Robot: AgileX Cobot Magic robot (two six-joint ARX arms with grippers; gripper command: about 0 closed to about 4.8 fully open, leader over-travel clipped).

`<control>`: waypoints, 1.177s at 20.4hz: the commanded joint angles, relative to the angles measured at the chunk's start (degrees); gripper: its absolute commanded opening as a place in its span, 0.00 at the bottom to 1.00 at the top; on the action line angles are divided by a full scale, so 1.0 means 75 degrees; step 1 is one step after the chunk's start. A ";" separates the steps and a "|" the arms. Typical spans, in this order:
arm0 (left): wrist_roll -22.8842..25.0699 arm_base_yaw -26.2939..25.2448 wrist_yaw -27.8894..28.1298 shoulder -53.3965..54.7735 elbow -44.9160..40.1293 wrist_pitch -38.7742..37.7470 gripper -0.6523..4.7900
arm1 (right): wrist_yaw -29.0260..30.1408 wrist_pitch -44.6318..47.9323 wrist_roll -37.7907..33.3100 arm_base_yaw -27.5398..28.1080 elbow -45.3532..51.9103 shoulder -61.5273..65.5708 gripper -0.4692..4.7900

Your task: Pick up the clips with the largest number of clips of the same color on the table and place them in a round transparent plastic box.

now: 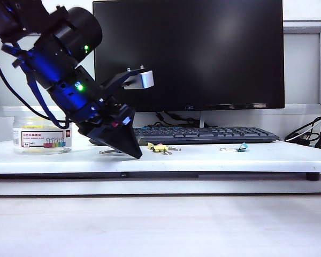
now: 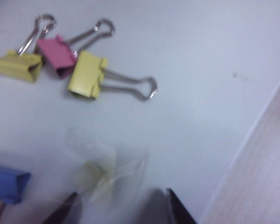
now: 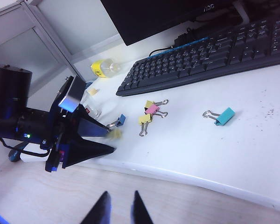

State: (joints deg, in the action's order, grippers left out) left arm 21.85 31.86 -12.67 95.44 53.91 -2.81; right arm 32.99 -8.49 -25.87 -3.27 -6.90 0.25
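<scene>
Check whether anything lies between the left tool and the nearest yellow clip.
Nothing visible: that blurred yellow clip lies at the left tool's tips; blue clip aside, pink clip beyond. The right tool hangs nearly shut off the table's front edge.

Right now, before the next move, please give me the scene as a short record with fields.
yellow clips: two loose, beside the pink clip, before the keyboard
other clips: blue clip near left claw; teal clip apart, on the table
round box: upright, table's left end in exterior view
left claw: tips down around a blurred yellow clip; grip unclear
right claw: nearly shut, empty, beyond the table's front edge
</scene>
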 commanded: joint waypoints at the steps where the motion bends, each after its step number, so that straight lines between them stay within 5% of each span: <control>1: 0.0006 0.0017 -0.0006 0.0044 0.0015 0.0009 0.57 | 0.0015 0.0082 -0.0003 0.0003 -0.0023 -0.0017 0.22; 4: 0.0000 0.0047 -0.0035 0.0044 0.0015 0.0050 0.57 | -0.0003 0.0082 0.0052 0.0006 -0.0020 -0.0015 0.22; 6: -0.0038 0.0152 -0.0154 0.0023 0.0017 0.0047 0.71 | -0.0006 0.0082 0.0052 0.0006 -0.0020 -0.0017 0.22; 11: -0.0487 0.0839 0.0035 -0.0032 0.0122 0.0286 0.71 | -0.0009 0.0076 0.0108 0.0006 -0.0015 -0.0015 0.22; 22: -0.1285 0.0970 -0.0230 -0.0015 0.0866 0.0335 0.74 | -0.0181 -0.0035 0.0108 0.0006 -0.0015 -0.0017 0.22; 24: -0.1993 0.1075 -0.0017 0.0029 0.0866 0.0440 0.74 | -0.0181 -0.0035 0.0108 0.0006 -0.0015 -0.0017 0.22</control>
State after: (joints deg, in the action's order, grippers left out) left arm 10.35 39.42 -13.69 95.46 60.25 -0.89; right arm 31.66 -9.41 -25.28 -3.22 -6.79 0.25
